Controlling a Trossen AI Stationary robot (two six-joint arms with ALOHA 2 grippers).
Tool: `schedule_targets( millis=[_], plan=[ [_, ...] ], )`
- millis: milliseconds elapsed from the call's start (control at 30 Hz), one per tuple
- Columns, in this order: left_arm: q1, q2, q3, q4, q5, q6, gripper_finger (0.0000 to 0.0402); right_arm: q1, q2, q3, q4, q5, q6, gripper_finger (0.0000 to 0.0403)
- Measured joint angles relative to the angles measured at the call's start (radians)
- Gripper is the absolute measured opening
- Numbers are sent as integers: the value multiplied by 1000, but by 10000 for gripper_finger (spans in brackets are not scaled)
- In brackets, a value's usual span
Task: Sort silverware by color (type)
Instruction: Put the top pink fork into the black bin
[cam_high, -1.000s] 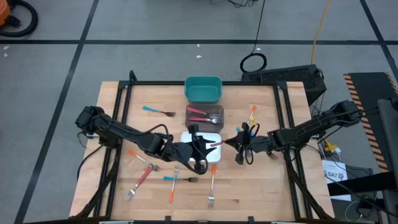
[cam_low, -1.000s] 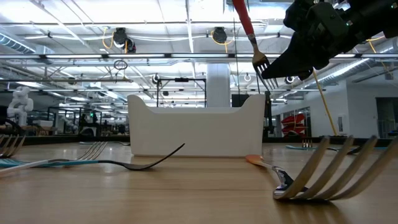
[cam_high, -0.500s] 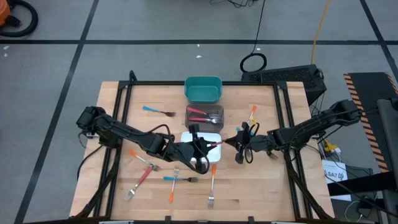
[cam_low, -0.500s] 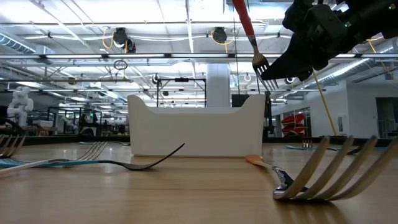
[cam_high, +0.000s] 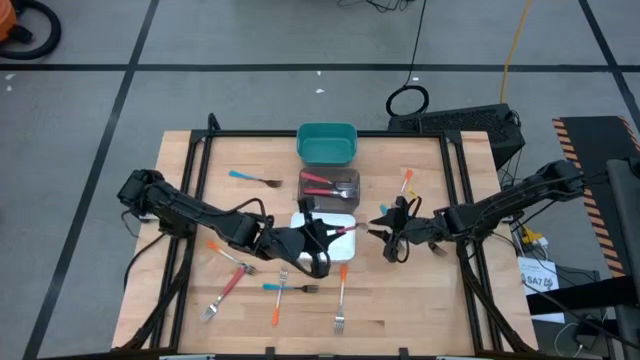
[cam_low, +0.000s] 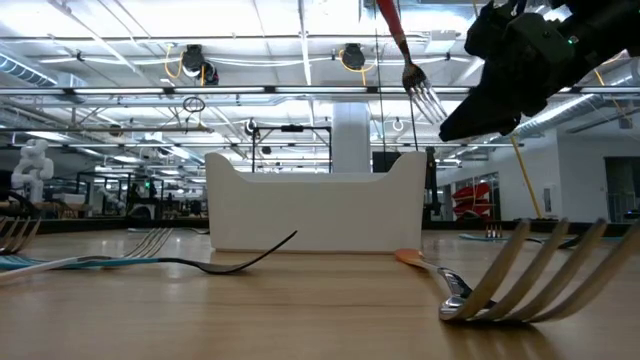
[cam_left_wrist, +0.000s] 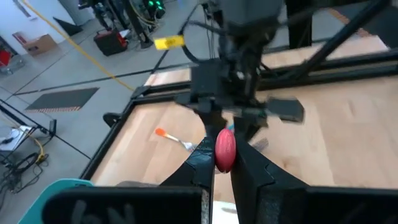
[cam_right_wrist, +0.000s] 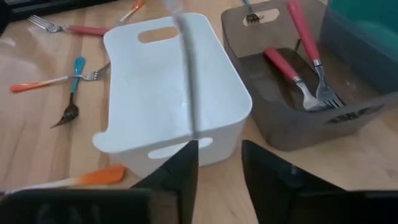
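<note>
- The left gripper (cam_high: 322, 240), at the centre of the high view, pinches a red-handled metal fork (cam_left_wrist: 224, 149) and holds it raised over the white rectangular plastic bin (cam_high: 343, 247).
- The right gripper (cam_high: 394, 232), right of centre, has its fingers apart and holds nothing.
- Done: the dark translucent bin (cam_high: 330, 187) above the white one holds at least two red-handled forks (cam_right_wrist: 292, 73).
- Left: the teal bin (cam_high: 327, 143) looks empty; a blue-handled fork (cam_high: 254, 179) at upper left, an orange-handled fork (cam_high: 405, 183) at upper right and about six more at lower centre lie unsorted.
</note>
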Motion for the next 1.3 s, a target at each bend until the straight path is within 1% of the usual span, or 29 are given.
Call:
schedule_targets(
  millis=[67, 133, 267, 333, 567, 700, 833, 900, 1000, 1033, 1100, 1167, 1233, 1300],
  plan=[
    [-2, -2, 0, -3, -2, -1, 26, 0, -23, 0, -34, 0, 6, 134],
    [-1, -13, -1, -12, -27, 6, 26, 0, -44, 0, -78, 1, 24, 142],
    [17, -26, -2, -21, -53, -11, 26, 0, -77, 0, -155, 2, 47, 145],
    [22, -32, -3, -57, -59, -23, 26, 0, -86, 0, -168, 2, 48, 145],
    [62, -37, -3, -82, -74, -54, 26, 15, -92, 0, -195, 1, 47, 145],
    [108, -38, -3, -81, -80, -53, 26, 35, -92, 0, -194, 1, 44, 145],
    [186, -59, -4, -94, -77, -45, 26, 52, -92, 0, -195, 1, 44, 145],
    [232, -84, -3, -83, -38, -45, 26, 62, -92, 0, -198, 1, 44, 145],
    [288, -130, -15, -78, 61, -46, 26, 79, -92, 0, -201, 1, 50, 145],
    [302, -147, -27, -66, 97, -48, 26, 85, -92, 0, -202, 1, 51, 145],
    [320, -183, -72, -43, 136, -65, 26, 95, -92, 0, -204, 2, 51, 145],
    [328, -208, -134, 35, 166, -81, 26, 104, -92, 0, -203, 3, 50, 145],
    [329, -238, -218, 103, 176, -86, 26, 112, -92, 0, -201, 6, 50, 145],
    [329, -249, -302, 255, 179, -98, 26, 118, -92, 0, -202, 26, 49, 145]
  ],
)
